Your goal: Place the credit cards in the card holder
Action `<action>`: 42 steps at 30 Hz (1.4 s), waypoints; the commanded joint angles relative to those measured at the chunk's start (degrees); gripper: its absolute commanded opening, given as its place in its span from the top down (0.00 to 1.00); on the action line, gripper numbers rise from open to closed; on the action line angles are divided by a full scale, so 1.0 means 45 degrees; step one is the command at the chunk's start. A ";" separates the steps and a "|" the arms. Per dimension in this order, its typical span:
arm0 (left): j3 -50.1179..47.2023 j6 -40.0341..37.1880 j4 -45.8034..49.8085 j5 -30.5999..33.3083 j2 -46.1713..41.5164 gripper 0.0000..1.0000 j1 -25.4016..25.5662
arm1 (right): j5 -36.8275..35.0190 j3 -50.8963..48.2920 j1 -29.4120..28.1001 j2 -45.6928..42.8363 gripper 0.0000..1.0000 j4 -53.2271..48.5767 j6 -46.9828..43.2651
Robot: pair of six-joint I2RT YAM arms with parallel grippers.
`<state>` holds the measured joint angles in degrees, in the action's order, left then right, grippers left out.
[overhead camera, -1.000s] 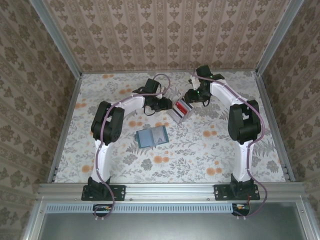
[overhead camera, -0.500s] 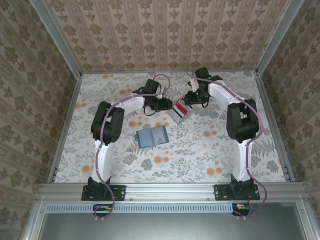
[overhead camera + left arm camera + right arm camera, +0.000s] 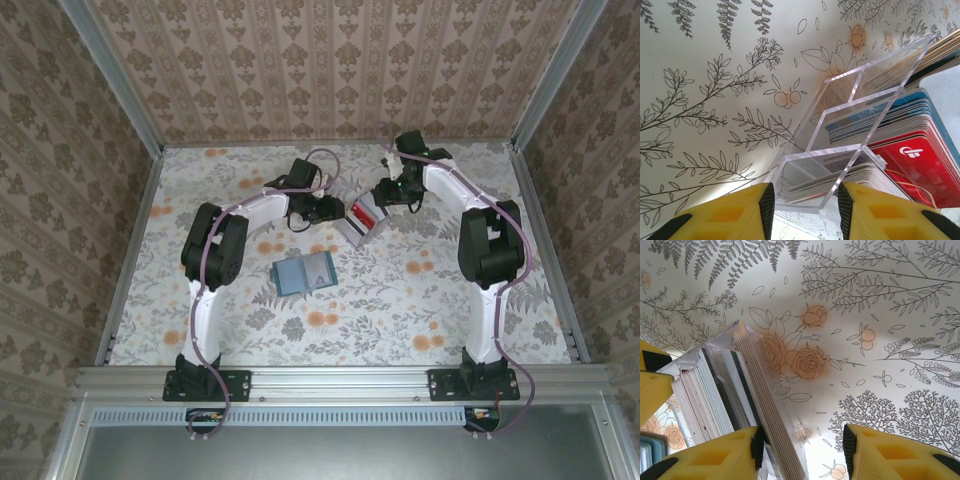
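The left gripper [image 3: 805, 200] clasped the clear rack [image 3: 840, 115] of cards [image 3: 910, 155]; the right gripper [image 3: 802, 440] gaped beside it. The card holder [image 3: 304, 272] lay apart.

Two white arms [image 3: 203, 315] with black joints [image 3: 215, 245], looping mauve cables [image 3: 322, 155], yellow pincer fingers [image 3: 720, 212], black pads [image 3: 767, 202].

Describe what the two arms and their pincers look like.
Both the left arm and right arm have white links, bulky black joints and a mauve cable looping alongside, on black bases. The left pincer and right pincer have bright yellow fingers lined with black pads.
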<state>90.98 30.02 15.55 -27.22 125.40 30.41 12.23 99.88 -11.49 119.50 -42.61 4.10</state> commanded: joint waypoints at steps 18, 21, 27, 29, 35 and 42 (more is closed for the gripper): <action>-0.0374 0.0107 0.1153 0.0449 -0.0197 0.60 0.0077 | 0.0446 -0.0264 0.0137 -0.0796 0.85 0.0095 0.0105; -0.0315 0.0070 0.1228 0.0461 -0.0192 0.60 0.0077 | 0.0490 -0.0270 0.0131 -0.0931 0.89 0.0089 0.0110; -0.0231 0.0028 0.1301 0.0459 -0.0231 0.60 0.0077 | 0.0955 -0.0224 0.0161 -0.1345 0.91 0.0037 0.0236; -0.0209 0.0028 0.1291 0.0444 -0.0272 0.60 0.0077 | 0.1081 -0.0183 0.0167 -0.1466 0.91 -0.0024 0.0261; -0.0188 0.0011 0.1363 0.0390 -0.0510 0.60 0.0097 | 0.1640 -0.0383 0.0190 -0.1945 0.91 -0.0026 0.0482; 0.0180 0.0031 0.1602 0.0177 -0.1337 0.59 0.0170 | 0.2954 -0.1227 0.0193 -0.3094 0.91 0.0591 0.1286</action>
<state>90.61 30.24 19.64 -26.72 123.22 30.79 20.84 95.98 -10.74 109.58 -41.43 7.31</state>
